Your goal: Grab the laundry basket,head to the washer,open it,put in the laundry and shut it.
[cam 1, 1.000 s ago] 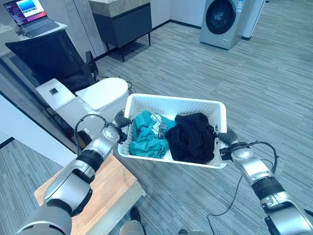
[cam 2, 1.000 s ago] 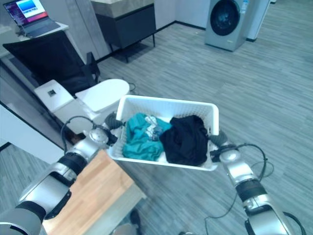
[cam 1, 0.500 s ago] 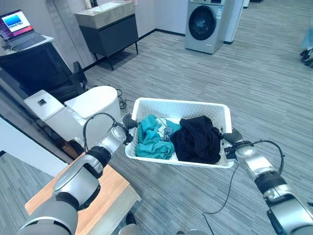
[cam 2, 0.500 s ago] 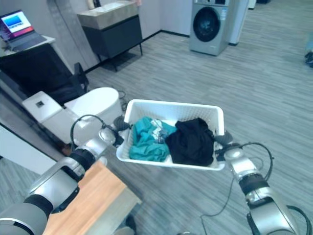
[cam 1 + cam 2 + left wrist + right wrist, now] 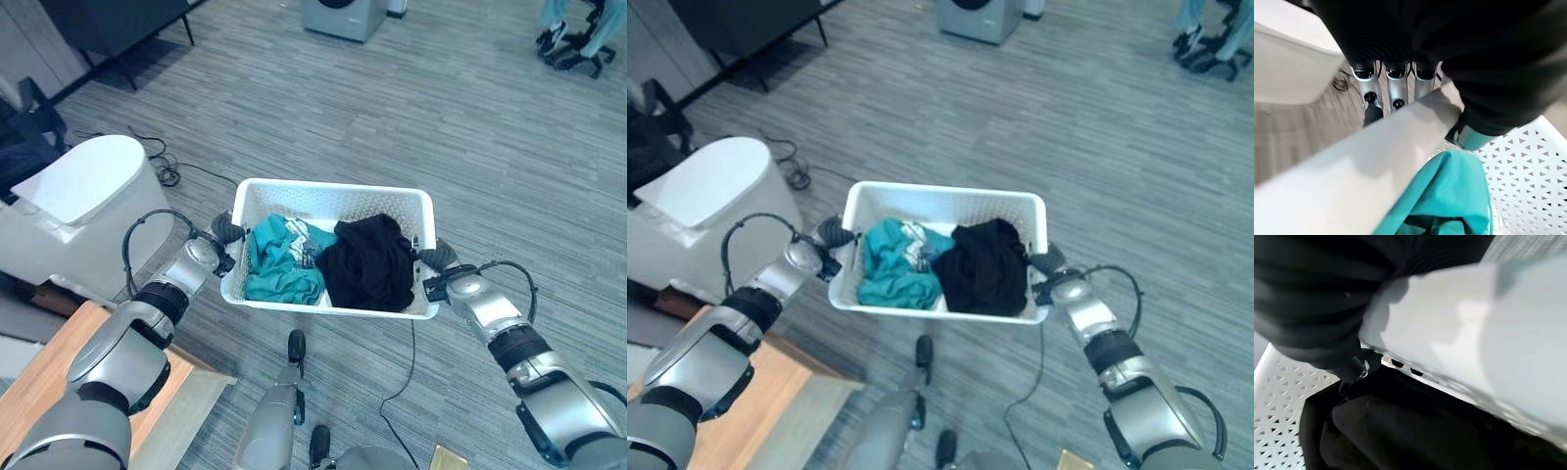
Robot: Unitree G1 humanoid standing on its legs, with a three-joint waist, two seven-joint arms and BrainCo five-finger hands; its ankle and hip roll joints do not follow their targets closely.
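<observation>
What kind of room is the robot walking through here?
Probably a mock home or showroom with a bathroom and laundry area: a white toilet, a washer on the grey plank floor, and a dark cabinet.

In the middle of the frame I carry a white laundry basket [image 5: 942, 199] above the grey floor [image 5: 1097, 147]. My left robot hand [image 5: 832, 233] grips its left rim, my right robot hand [image 5: 1046, 262] its right rim. Inside lie teal clothes [image 5: 893, 274] left, black clothes [image 5: 982, 267] right. A washer [image 5: 978, 15] stands at the top edge, a white toilet [image 5: 696, 201] at left.
</observation>
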